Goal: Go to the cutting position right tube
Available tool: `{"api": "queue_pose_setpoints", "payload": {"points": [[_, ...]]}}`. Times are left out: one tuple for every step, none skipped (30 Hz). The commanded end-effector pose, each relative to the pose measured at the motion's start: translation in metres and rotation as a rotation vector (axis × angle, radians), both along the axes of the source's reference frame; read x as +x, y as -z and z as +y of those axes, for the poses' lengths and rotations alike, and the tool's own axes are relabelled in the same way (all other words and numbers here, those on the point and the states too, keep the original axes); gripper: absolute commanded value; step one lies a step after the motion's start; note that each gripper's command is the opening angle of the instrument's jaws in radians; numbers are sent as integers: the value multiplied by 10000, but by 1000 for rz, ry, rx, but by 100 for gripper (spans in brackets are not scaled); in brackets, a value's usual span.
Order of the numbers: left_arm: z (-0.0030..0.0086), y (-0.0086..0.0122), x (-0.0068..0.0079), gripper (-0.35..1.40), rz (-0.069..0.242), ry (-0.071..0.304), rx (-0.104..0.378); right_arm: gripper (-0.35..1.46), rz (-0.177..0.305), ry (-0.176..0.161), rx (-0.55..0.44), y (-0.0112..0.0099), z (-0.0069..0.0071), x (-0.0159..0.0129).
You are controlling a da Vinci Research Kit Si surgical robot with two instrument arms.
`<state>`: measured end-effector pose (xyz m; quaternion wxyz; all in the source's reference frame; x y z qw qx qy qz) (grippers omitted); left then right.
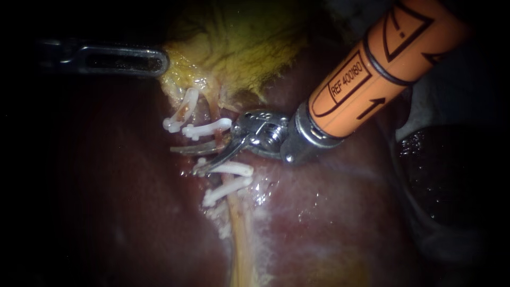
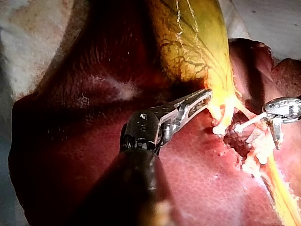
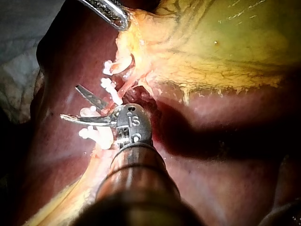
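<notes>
Straddling the right tube (image 1: 217, 138) btwn white clips (image 1: 208, 129), right instrument (image 1: 184, 161) has jaws spread; tube looks soft, slick, thin, so bite mid-gap, w/ left instrument (image 1: 157, 60) jaws pinching gallbladder (image 1: 239, 48).

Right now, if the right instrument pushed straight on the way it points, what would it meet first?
The tube between the white clips, which seems to lie in the open gap of the right instrument. Depth is unclear; the liver underneath could come first.
</notes>
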<state>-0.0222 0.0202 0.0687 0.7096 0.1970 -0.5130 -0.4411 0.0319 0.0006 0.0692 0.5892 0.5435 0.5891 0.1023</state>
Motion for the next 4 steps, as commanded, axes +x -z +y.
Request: {"api": "queue_pose_setpoints", "payload": {"points": [[0, 0, 0, -35, -1, -1, 0, 61, 1, 2, 0, -1, 0, 0], [0, 0, 0, -35, -1, -1, 0, 61, 1, 2, 0, -1, 0, 0], [0, 0, 0, -35, -1, -1, 0, 61, 1, 2, 0, -1, 0, 0], [0, 0, 0, -35, -1, -1, 0, 61, 1, 2, 0, -1, 0, 0]]}}
